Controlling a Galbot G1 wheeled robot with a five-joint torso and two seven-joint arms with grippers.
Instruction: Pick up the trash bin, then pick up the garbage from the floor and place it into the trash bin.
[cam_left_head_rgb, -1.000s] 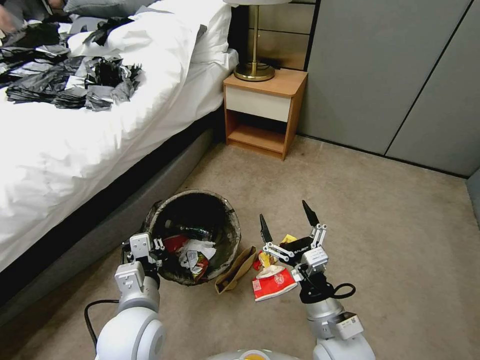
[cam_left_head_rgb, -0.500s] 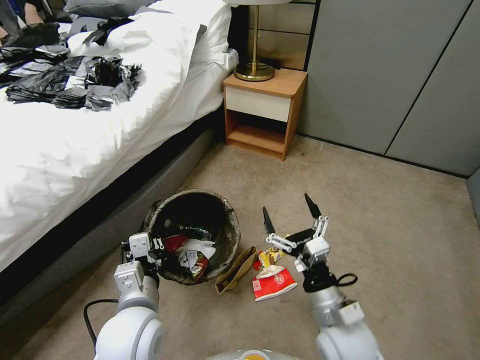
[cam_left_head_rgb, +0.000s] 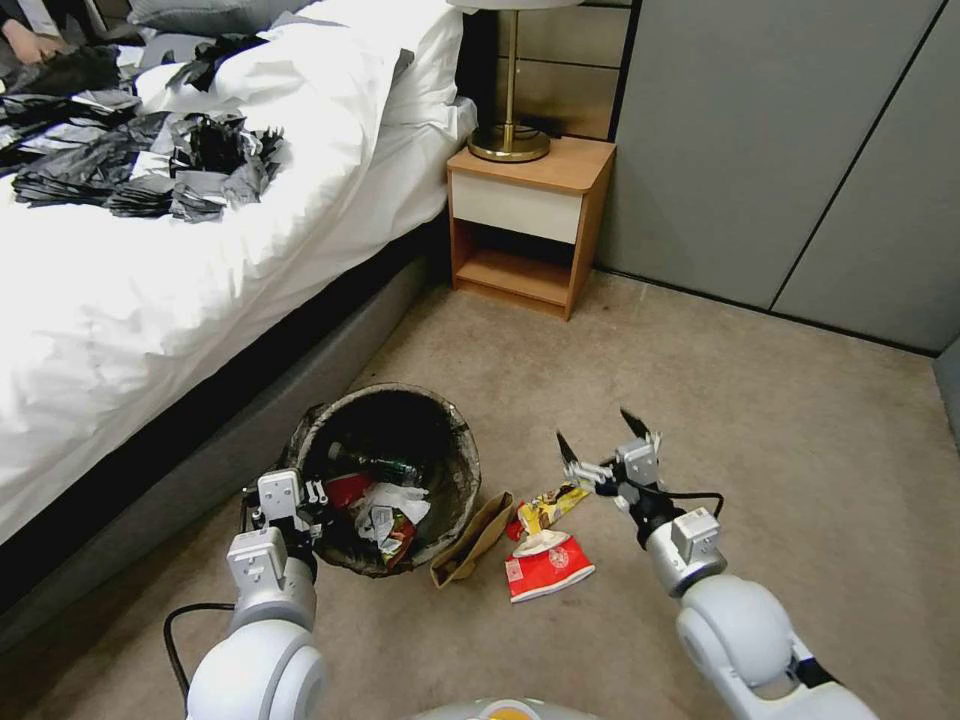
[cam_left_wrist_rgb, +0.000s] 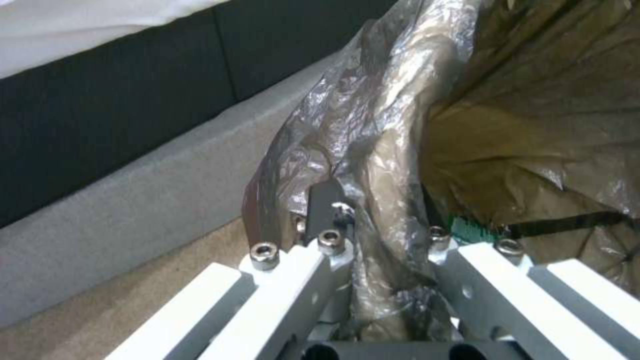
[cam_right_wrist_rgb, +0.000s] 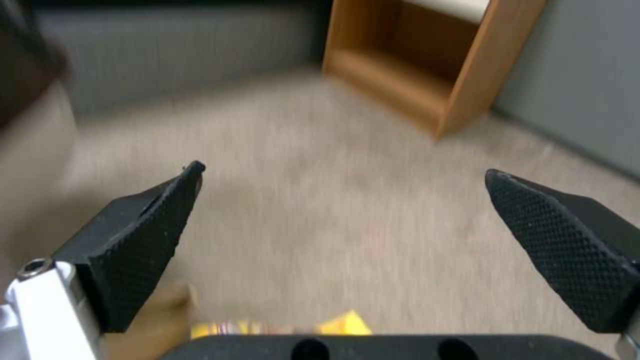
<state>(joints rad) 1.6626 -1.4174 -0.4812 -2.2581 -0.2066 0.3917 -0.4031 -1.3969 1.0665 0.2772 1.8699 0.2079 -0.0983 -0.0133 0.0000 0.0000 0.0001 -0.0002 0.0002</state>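
The trash bin (cam_left_head_rgb: 462, 470), lined with a dark crinkled bag, stands on the floor (cam_left_head_rgb: 760, 430) beside the bed. It holds tissue, a bottle and a red packet. My left gripper (cam_left_head_rgb: 291, 497) is shut on its left rim, and the left wrist view shows the liner (cam_left_wrist_rgb: 373, 125) pinched between the fingers (cam_left_wrist_rgb: 329, 197). Garbage lies right of the bin: a brown paper bag (cam_left_head_rgb: 475, 538), a yellow wrapper (cam_left_head_rgb: 546, 505) and a red-and-white packet (cam_left_head_rgb: 546, 568). My right gripper (cam_left_head_rgb: 600, 436) hangs open and empty just right of the yellow wrapper (cam_right_wrist_rgb: 343, 325), low over the carpet.
The bed (cam_left_head_rgb: 150, 300), with a black shredded plastic heap (cam_left_head_rgb: 140, 160) on it, runs along the left. A wooden nightstand (cam_left_head_rgb: 530, 220) with a brass lamp (cam_left_head_rgb: 508, 140) stands behind the bin. Grey wall panels (cam_left_head_rgb: 800, 150) close off the back. Open carpet lies to the right.
My right arm has swung out to the right. Its open gripper has left the spot above the packets and dropped lower, beside the yellow wrapper. The left gripper keeps hold of the bin.
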